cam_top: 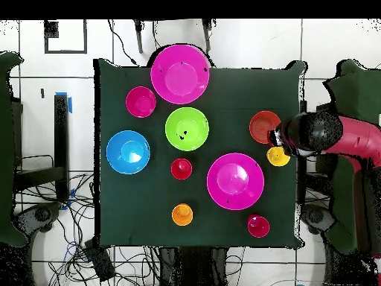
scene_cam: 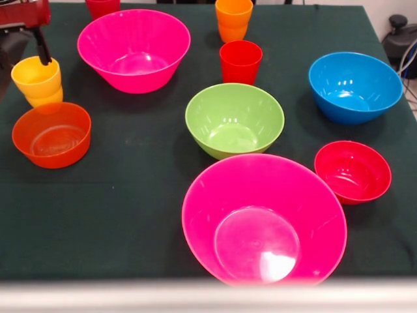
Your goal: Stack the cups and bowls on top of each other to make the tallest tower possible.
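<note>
My gripper hangs at the table's left edge, its tip down at the rim of a yellow cup that looks like two nested ones. In the overhead view the gripper sits between that yellow cup and the translucent orange bowl. The orange bowl stands just in front of the cup. A lime-green bowl stands mid-table, with a red cup and an orange cup behind it. A blue bowl and a small red bowl stand on the right. No tower is in view.
Two big hot-pink bowls stand upright, one at the back left and one at the front. Another red cup shows at the top edge. The dark green cloth covers the table. The red arm reaches in from the side.
</note>
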